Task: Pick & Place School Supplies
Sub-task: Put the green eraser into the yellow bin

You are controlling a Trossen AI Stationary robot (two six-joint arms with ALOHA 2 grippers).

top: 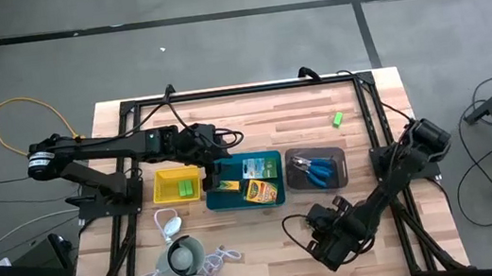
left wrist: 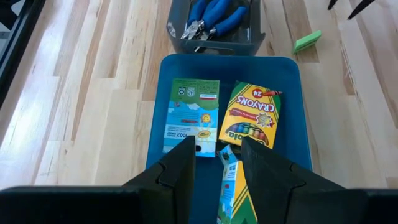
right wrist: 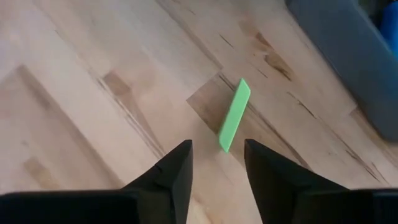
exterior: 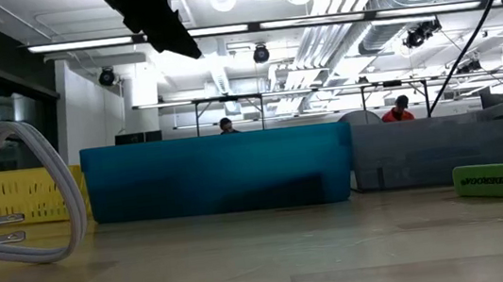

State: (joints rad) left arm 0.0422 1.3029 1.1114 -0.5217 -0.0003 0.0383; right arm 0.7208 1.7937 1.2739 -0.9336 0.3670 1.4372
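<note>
A: Where does the left gripper (left wrist: 216, 163) stand?

B: Over the teal tray (top: 268, 159), at the end next to the yellow tray (top: 164, 177). Its fingers are spread, and well below them lies a narrow yellow-and-green crayon box (left wrist: 231, 186). The pads do not touch it.

A: And just past those fingers?

B: A green-and-white flat pack (left wrist: 193, 116) and a 24-count crayon box (left wrist: 250, 115), side by side on the tray floor. Farther out is the dark grey tray (left wrist: 250, 38) with the blue-handled pliers (left wrist: 208, 15) in it, and beside that a lime-green block (left wrist: 307, 42) on the bare wood.

A: The right gripper (right wrist: 215, 163)?

B: Fingers apart with nothing between them, low over the table (right wrist: 93, 74). A thin lime-green eraser (right wrist: 234, 114) lies on the wood just ahead of its tips, and the dark grey tray is well beyond it.
</note>
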